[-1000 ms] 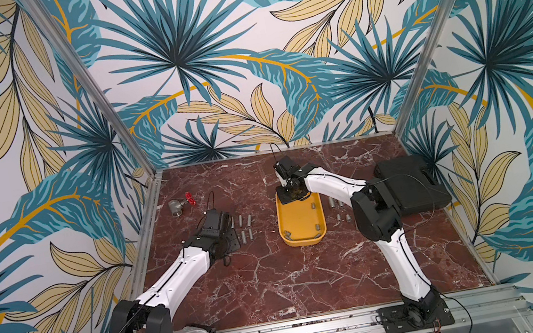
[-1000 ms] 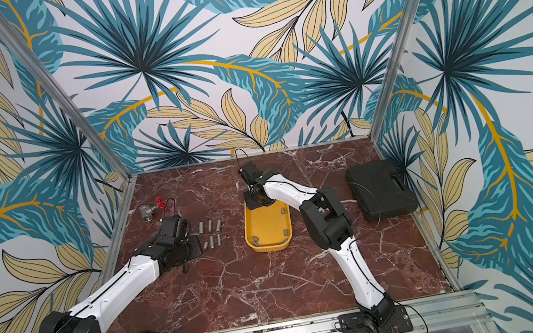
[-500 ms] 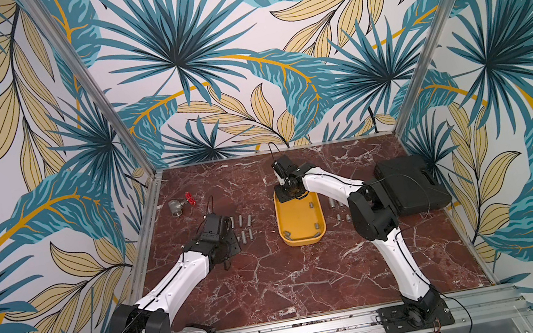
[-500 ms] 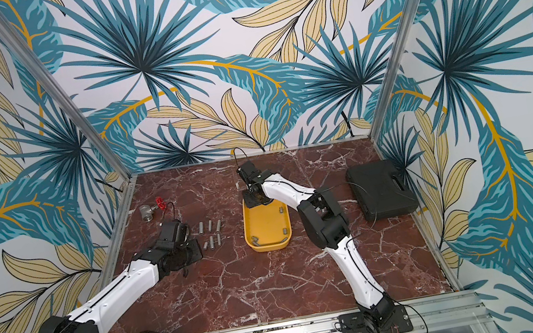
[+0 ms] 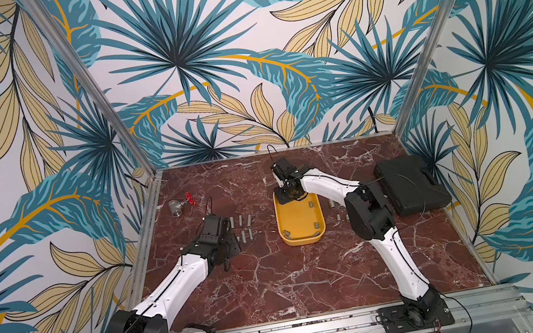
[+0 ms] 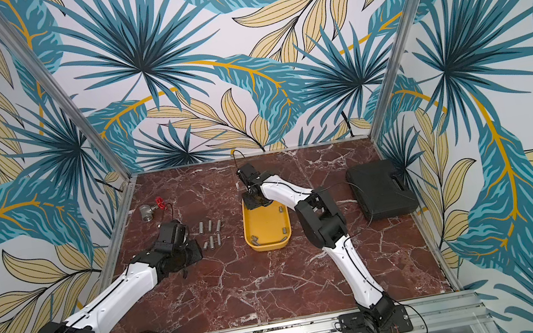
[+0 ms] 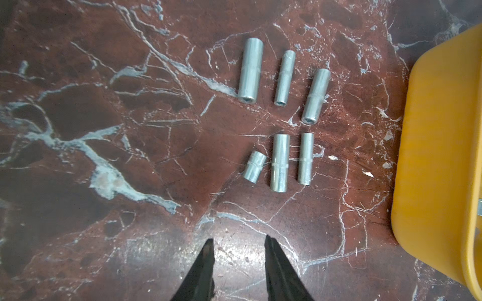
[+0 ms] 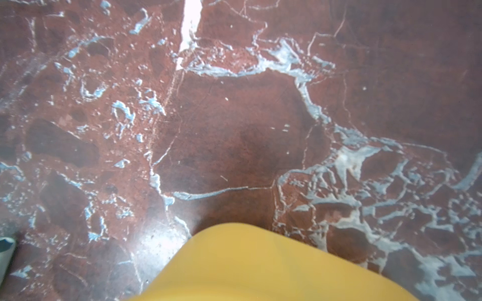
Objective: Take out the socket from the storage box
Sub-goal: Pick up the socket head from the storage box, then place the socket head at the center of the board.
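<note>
The storage box (image 5: 303,239) is a shallow yellow tray in the middle of the table, also seen as the storage box (image 6: 270,245). A few small metal sockets lie inside it; one socket (image 5: 310,204) is by its right wall. My right gripper (image 5: 289,194) reaches down into the tray's far end. Its jaws are hidden; the right wrist view shows only the tray's rim (image 8: 260,265) and marble. My left gripper (image 7: 237,243) is open and empty above bare table, short of several sockets (image 7: 280,156) lying left of the tray.
A black hard case (image 5: 411,185) lies shut at the right. A metal valve with a red handle (image 5: 180,205) sits at the far left. More sockets (image 5: 335,210) lie between the tray and the right arm. Walls close in on three sides.
The left arm has hardly moved. The right gripper stays at the tray's far end, and the tray sits a little straighter.
</note>
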You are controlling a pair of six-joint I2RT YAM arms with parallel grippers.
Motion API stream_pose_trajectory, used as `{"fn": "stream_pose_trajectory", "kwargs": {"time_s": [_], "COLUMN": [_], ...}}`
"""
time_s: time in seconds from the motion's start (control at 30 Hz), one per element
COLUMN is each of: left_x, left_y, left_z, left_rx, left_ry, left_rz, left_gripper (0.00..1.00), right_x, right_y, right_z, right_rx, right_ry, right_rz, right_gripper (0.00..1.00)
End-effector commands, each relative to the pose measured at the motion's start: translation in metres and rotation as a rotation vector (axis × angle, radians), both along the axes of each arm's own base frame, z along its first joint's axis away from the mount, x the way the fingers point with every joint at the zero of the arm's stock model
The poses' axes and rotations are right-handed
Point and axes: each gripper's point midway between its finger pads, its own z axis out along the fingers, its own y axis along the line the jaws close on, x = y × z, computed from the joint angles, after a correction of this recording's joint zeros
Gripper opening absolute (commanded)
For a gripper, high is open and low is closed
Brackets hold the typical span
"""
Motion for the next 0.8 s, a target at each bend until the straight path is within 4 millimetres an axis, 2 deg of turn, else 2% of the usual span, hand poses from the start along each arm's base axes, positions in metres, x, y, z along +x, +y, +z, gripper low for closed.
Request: {"fn": "stream_pose_trajectory", "kwargs": {"time_s": [0.0,0.23,0.37,0.47,0.6,0.7,0.77], "left_x": [-0.004,-0.002,-0.001,0.000,0.001,0.002,0.003], "left_y": [0.003,0.003,0.003,0.004,0.004,0.004,0.004], "left_z": [0.002,0.005,0.007,0.010,0.012,0.014,0.015], "left_rx": [-0.003,-0.003,0.004,0.012,0.020,0.020,0.020], "left_ry": [-0.005,-0.009,-0.012,-0.014,-0.018,-0.022,-0.023], "left_rz": [0.007,0.008,0.004,0.000,-0.004,-0.004,-0.005], "left_gripper": [0.36,0.36,0.36,0.36,0.36,0.36,0.36], "right_x": [-0.018,-0.031,-0.034,-0.033,-0.031,-0.036,-0.043], "right_y": [-0.008,-0.017,-0.019,-0.021,-0.028,-0.043,-0.058], "right_z": [-0.026,-0.027,-0.013,0.013,0.061,0.091,0.102], "right_rx": [-0.064,-0.077,-0.059,-0.038,0.001,0.037,0.058], "right_ry": [0.062,0.077,0.059,0.012,-0.064,-0.104,-0.116], "right_rz": [0.022,0.018,0.006,-0.002,-0.019,-0.057,-0.092], "right_gripper": [0.31,0.18,0.13,0.11,0.10,0.10,0.10]}}
